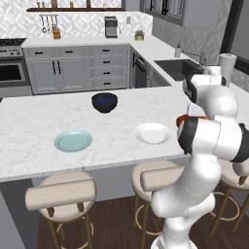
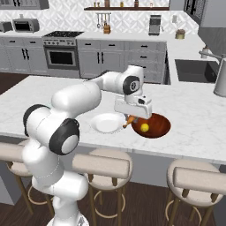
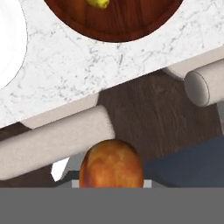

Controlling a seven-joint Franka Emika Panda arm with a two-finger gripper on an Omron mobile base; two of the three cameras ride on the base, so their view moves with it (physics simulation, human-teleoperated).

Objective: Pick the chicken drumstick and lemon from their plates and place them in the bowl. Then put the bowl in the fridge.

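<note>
The long white marbled island surface point(image 2: 194, 119) is seen carrying everything, with round padded beige stools point(image 1: 62, 194) tucked along its near edge. On it, toward the sink end, the wide, shallow, glossy reddish-brown wood-like bowl point(image 2: 160, 126) is set, and the small round bright yellow lemon point(image 2: 145, 127) is seen lying inside it, near the rim closest to the arm. Just beside the bowl the round flat white plate point(image 2: 105, 123) is placed, bare; the round flat pale teal-blue plate point(image 1: 73, 140) lies well apart from it along the same surface, also bare. Behind the two plates, nearer the far edge, a smaller dark blue-black bowl point(image 1: 104, 102) is found. The tool point(image 2: 130, 120) is held high on the near side of the white plate and the reddish-brown bowl, about over the island's near edge, and is seen narrowed around the small orange-brown cooked chicken drumstick point(image 2: 129, 121), which hangs from it tilted, well above the height of the surface and not yet inside the bowl. In the hand view the rounded orange-brown meat end point(image 3: 112, 165) is seen close at the bottom, with the bowl, the lemon in it and a curve of the white plate at the top; the finger tips themselves show a little on either side of the meat.
</note>
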